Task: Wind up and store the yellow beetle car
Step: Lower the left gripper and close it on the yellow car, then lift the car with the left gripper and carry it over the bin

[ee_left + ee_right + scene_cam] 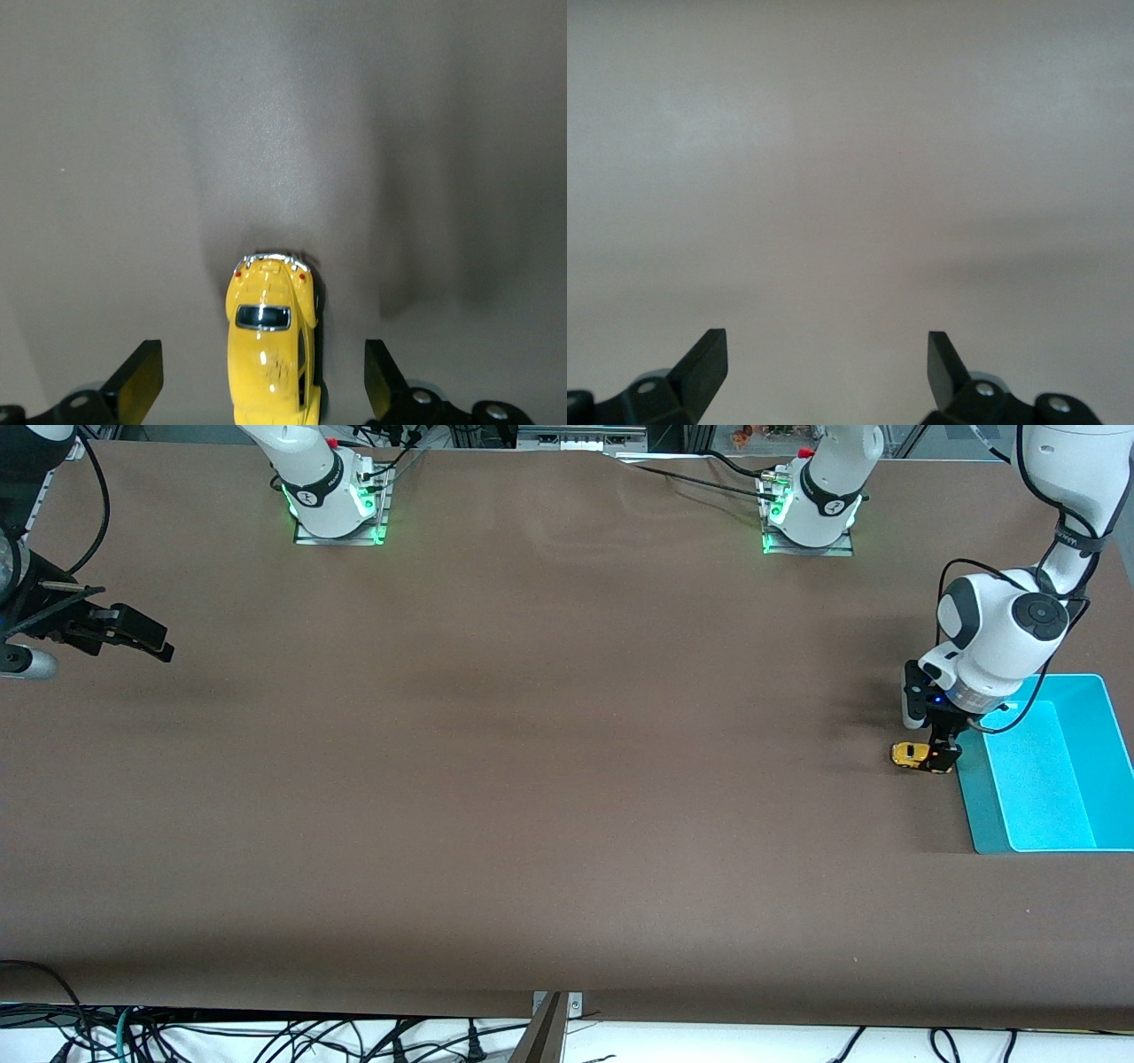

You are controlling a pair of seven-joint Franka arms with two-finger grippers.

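The left gripper (263, 381) straddles the yellow beetle car (270, 341) beside the blue bin (1112, 717), fingers wide and gripping nothing, apparently poised to grasp it, while the right gripper (826, 367) waits over bare table (532, 735) at its own end, likewise spread and empty.

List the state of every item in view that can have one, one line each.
yellow beetle car: upright on its wheels on the table, between the open fingers, not gripped.
left end effector: open, down around the car, beside the bin.
right end effector: open, empty, waiting over the right arm's end of the table.
turquoise bin: upright on the table, nothing visible inside.
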